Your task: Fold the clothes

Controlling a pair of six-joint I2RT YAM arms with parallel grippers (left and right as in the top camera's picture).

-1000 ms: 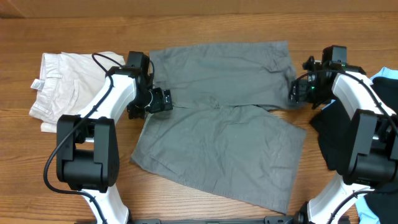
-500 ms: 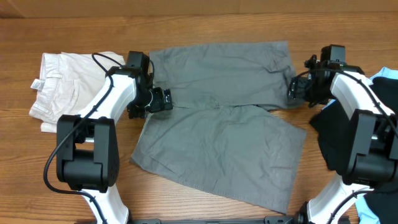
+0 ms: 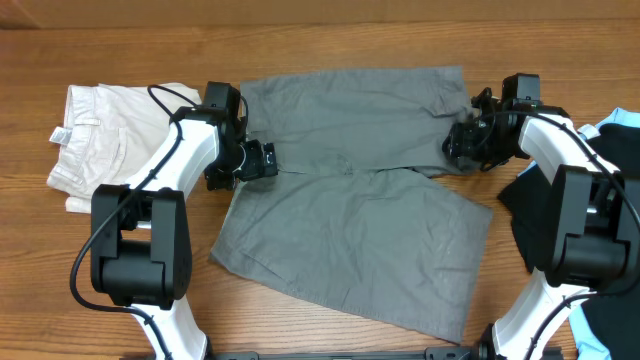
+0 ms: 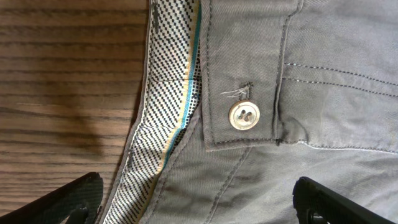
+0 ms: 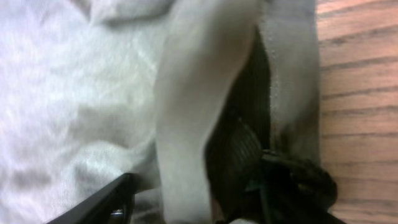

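Note:
The grey shorts [image 3: 350, 200] lie spread flat on the wooden table, waistband to the left, two legs to the right. My left gripper [image 3: 262, 162] is open over the waistband; in the left wrist view [image 4: 199, 199] its fingers straddle the fly below the button [image 4: 243, 116], with the patterned waistband lining showing. My right gripper [image 3: 458, 145] is at the hem of the far leg. In the right wrist view [image 5: 193, 193] its fingers are apart with a raised fold of grey hem [image 5: 186, 93] between them.
Folded cream shorts [image 3: 100, 140] lie at the left, beside my left arm. A black garment [image 3: 525, 210] with light-blue trim [image 3: 620, 130] lies at the right under my right arm. Bare wood [image 3: 330, 45] runs along the far side.
My right gripper has moved left onto the far leg's hem, and the cloth there has bunched up. My left gripper and the rest of the shorts have not moved.

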